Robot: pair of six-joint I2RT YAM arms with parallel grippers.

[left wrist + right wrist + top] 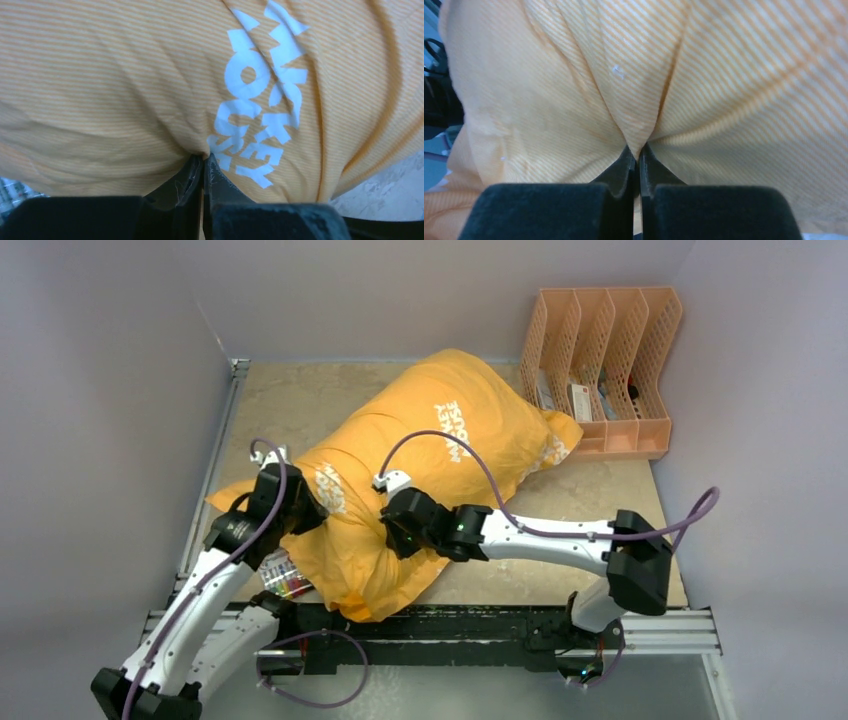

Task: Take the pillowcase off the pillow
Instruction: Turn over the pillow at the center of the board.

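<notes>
Left arm (195, 595), right arm (545, 530) — jaws pinched shut.

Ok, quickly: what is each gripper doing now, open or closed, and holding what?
Left gripper: closed, fingers pinching the pillowcase.
Right gripper: closed, fingers pinching a fold of the pillowcase.

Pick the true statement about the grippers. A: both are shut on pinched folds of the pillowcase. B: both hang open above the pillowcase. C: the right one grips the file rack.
A: in the wrist views the left gripper and right gripper each nip a fold of orange pillowcase between closed jaws.
</notes>
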